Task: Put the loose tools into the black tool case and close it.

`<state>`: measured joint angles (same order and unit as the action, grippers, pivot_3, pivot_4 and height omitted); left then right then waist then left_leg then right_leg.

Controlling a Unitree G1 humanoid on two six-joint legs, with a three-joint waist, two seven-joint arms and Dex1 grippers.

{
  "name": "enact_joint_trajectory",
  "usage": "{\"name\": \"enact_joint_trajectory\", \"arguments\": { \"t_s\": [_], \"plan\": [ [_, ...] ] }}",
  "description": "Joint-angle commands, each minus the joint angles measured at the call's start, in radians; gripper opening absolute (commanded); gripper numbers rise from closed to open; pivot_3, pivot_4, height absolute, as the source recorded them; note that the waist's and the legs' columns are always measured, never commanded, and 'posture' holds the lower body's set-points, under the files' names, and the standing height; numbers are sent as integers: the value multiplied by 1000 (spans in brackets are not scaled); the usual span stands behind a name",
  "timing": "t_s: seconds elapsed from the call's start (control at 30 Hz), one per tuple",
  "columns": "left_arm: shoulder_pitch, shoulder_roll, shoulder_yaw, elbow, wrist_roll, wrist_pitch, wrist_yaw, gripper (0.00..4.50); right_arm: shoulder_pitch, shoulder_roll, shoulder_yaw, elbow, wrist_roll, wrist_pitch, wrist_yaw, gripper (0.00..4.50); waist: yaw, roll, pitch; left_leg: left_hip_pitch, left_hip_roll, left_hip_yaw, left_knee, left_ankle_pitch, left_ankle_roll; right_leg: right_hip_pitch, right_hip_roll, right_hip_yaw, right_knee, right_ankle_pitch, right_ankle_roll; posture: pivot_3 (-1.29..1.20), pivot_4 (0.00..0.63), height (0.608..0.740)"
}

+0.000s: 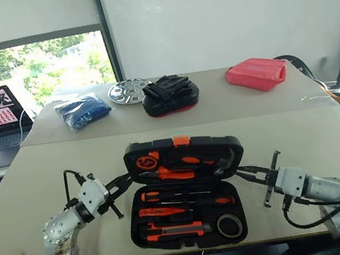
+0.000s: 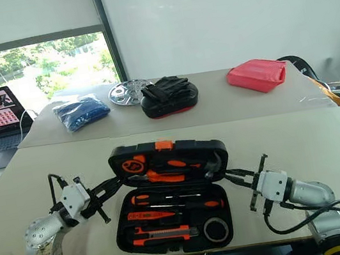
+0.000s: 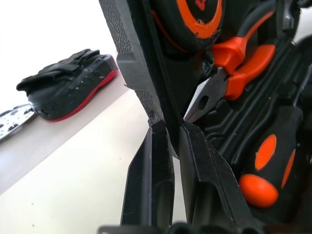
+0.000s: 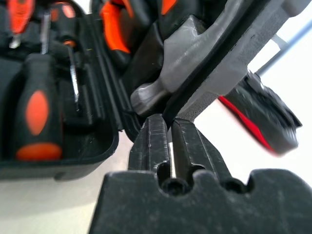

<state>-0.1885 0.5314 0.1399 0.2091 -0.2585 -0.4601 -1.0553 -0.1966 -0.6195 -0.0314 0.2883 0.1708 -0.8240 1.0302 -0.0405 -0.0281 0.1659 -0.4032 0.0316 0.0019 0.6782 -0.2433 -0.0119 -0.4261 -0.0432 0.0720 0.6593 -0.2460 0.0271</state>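
- Head views: the black plastic clamshell tool case (image 1: 184,193) lies open at the near edge of the beige worktop (image 1: 48,173), lid half raised. Its tray holds two orange-and-black screwdrivers (image 1: 168,194), an orange-black utility knife (image 1: 174,232) and a black tape roll (image 1: 229,226).
- Left wrist view: the left tool (image 3: 168,139) is clamped on the lid's edge, beside orange-handled pliers (image 3: 229,78).
- Right wrist view: the right tool (image 4: 169,127) pinches the lid's other edge, by a steel hammer head (image 4: 170,73).

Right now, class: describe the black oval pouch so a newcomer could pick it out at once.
Start at the open black plastic tool case on the near table, then look straight beyond it to the far table. The black oval pouch lies there between a round shiny metal plate and a red folded bag. Only it has a red rim along its base.
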Motion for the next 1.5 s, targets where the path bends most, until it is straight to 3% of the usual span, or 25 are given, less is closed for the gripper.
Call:
{"name": "enact_joint_trajectory", "arguments": {
  "t_s": [0.03,0.17,0.2,0.23,0.57,0.83,0.93,0.97,1.1,1.13,1.17,1.3,1.33,1.5],
  "plan": [
    [-16,27,-42,-7,-11,-103,-67,415,-61,-21,40,35,-40,-189,5,1936,-2,0,0,5,0,0,0,0,0,6,0,0,-2,0,0,0,150,740],
    [-30,58,-53,29,-10,-174,-103,1714,-90,-52,60,113,-82,-318,-14,3210,-2,0,0,6,0,1,0,0,0,7,0,0,-2,0,0,0,150,740],
    [-31,63,-54,35,-15,-179,-106,1714,-94,-59,68,129,-86,-336,-17,3210,-2,0,0,6,0,1,0,0,0,7,0,0,-2,0,0,0,150,740],
    [-34,71,-54,43,-15,-197,-112,1760,-99,-67,72,146,-93,-365,-25,3817,-2,0,0,6,0,1,0,0,0,7,0,0,-2,0,0,0,150,740],
    [-10,148,-81,83,-23,-322,-181,1760,-112,-148,145,266,-152,-563,-113,3817,0,0,0,8,0,1,0,0,0,9,-1,1,-2,0,0,0,150,740],
    [59,237,9,141,-88,-107,-150,1760,-71,-259,178,331,-161,-516,-159,3817,1,0,0,19,1,1,-1,-1,1,21,-1,0,-5,0,0,0,150,740],
    [65,273,35,170,-102,-51,-158,1760,-23,-311,221,285,-77,-445,-126,3817,-2,0,0,20,2,1,-2,-1,2,22,0,0,-5,-1,-1,0,150,740],
    [68,278,40,169,-111,-34,-165,1760,6,-326,233,250,-20,-387,-104,3563,-1,0,0,21,2,1,-2,-1,2,22,0,0,-5,-1,-1,0,150,740],
    [102,292,27,108,-132,44,-209,866,114,-398,271,89,136,-176,2,2545,-2,0,0,21,2,1,-2,-1,2,22,-1,1,-4,-1,-1,0,150,740],
    [112,293,25,89,-133,58,-215,259,141,-413,274,50,161,-115,27,2079,-2,0,0,21,2,1,-2,-1,2,22,0,1,-4,-1,-1,0,150,740],
    [125,289,19,60,-134,72,-220,0,165,-422,273,6,179,-85,38,1638,-2,0,0,21,3,1,-2,-1,2,22,-1,1,-4,-1,-1,0,150,740],
    [151,261,-16,-52,-119,143,-195,0,208,-419,254,-163,204,112,31,296,0,0,0,21,3,1,-2,-1,2,22,0,0,-4,-2,-1,0,150,740],
    [152,257,-23,-70,-116,159,-189,0,213,-417,251,-191,198,149,29,85,0,0,0,21,3,1,-2,-1,2,22,0,0,-4,-2,-1,0,150,740],
    [142,244,-88,-166,-94,280,-167,0,150,-357,246,-302,137,415,-44,85,3,0,0,20,2,1,-1,-1,2,22,1,0,-4,-2,-1,0,150,740]
  ]
}}
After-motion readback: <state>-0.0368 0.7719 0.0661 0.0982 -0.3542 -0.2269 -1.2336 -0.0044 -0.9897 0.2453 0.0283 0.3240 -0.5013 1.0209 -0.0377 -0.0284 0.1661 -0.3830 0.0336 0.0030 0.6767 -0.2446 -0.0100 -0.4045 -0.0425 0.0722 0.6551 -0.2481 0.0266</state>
